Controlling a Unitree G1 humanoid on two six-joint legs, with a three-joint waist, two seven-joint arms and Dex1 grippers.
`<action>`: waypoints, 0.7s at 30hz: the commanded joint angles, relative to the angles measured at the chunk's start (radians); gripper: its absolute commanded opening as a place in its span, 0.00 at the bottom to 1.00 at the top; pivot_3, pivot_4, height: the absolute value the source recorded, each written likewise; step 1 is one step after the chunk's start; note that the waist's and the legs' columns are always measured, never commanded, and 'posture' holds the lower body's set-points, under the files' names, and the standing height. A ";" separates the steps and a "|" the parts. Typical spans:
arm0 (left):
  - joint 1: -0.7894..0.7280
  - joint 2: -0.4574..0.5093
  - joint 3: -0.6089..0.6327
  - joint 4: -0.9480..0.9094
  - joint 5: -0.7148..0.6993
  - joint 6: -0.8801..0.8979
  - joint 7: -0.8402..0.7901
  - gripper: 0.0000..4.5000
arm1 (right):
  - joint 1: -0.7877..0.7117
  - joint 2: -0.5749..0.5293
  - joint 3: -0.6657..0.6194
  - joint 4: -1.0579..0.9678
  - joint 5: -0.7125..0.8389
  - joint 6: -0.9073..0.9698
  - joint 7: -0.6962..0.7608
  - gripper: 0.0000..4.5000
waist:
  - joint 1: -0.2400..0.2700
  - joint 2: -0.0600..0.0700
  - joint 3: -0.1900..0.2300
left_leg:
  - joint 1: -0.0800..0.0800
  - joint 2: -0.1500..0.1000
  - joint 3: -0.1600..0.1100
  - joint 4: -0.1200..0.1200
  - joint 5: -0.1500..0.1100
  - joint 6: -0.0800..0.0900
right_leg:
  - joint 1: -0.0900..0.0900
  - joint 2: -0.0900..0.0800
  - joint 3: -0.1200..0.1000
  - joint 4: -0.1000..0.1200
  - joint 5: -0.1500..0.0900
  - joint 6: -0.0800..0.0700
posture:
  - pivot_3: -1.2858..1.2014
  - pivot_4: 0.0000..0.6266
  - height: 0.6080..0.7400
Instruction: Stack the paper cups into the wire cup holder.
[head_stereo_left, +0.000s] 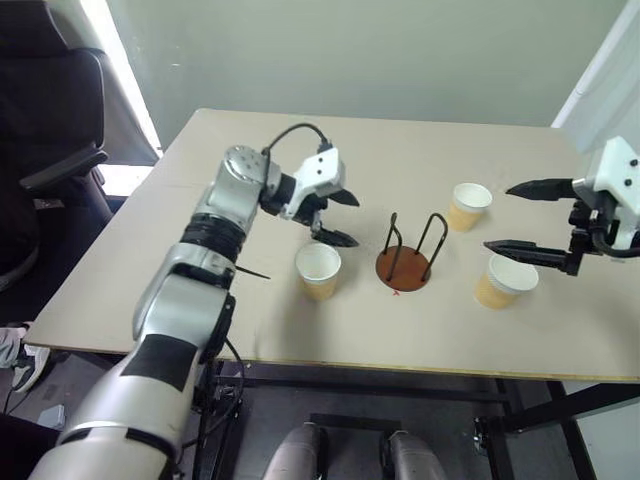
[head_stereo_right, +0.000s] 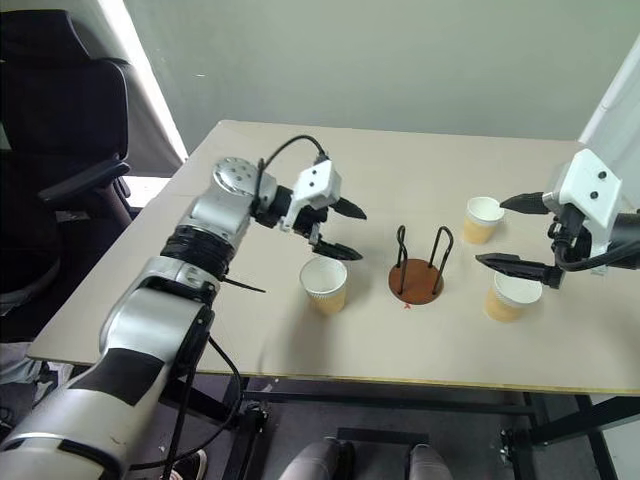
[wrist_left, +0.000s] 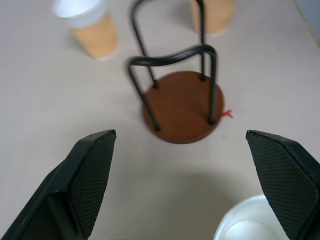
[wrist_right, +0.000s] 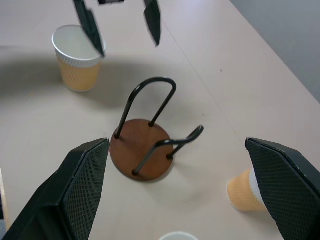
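Nearest the front edge of the table (head_stereo_left: 150, 240): two cups, both upright, mouths up, long axes vertical. Left cup (head_stereo_left: 318, 270) stands just left of the holder (head_stereo_left: 403, 266), apart from it. Right cup (head_stereo_left: 505, 281) stands to the holder's right, a little farther from it, partly under the lower finger of the right gripper (head_stereo_left: 527, 217).

Between them, the holder: round reddish-brown base flat on the tabletop, two black wire loops rising straight up, long axis vertical, open top facing up. Empty, no cup inside the loops. Small red mark on the table at the base's front edge.

Above and just behind the left cup, the left gripper (head_stereo_left: 341, 218): fingers spread wide, grasping nothing, tips aimed toward the holder and slightly down. In the left wrist view, holder centred between the spread fingers (wrist_left: 90, 175), rim of the left cup at the corner by one finger.

At the right side, the right gripper: released, fingers wide apart, nothing between them, tips aimed left toward the holder. Lower finger over the right cup's rim; not touching it.

Farther back, the third cup (head_stereo_left: 468, 206): upright, mouth up, behind and right of the holder, well apart from the other two.

Beyond the table's left edge, a black chair (head_stereo_left: 45, 150).
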 joint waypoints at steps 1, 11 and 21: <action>-0.041 0.020 0.057 -0.020 -0.041 0.024 0.016 1.00 | -0.040 0.004 0.012 0.005 -0.023 -0.034 -0.005 0.99 | -0.001 0.000 0.000 | 0.000 0.000 0.000 0.000 0.000 0.000 | 0.000 0.000 0.000 0.000 0.000 0.000 | 0.52 0.24 1.00; 0.014 0.123 0.130 -0.161 -0.126 0.192 -0.030 1.00 | -0.351 0.153 0.312 0.314 -0.304 -0.250 0.001 0.99 | -0.019 0.000 0.000 | 0.001 0.001 0.000 -0.001 0.004 0.007 | -0.002 0.000 -0.001 0.000 0.002 -0.003 | 0.52 0.24 1.00; 0.122 0.187 0.167 -0.340 -0.201 0.356 0.008 1.00 | -0.588 0.337 0.506 0.806 -0.620 -0.569 -0.009 0.99 | -0.022 0.000 0.000 | -0.001 0.001 -0.002 -0.002 0.009 0.013 | -0.004 0.000 -0.003 0.000 0.008 -0.017 | 0.52 0.24 1.00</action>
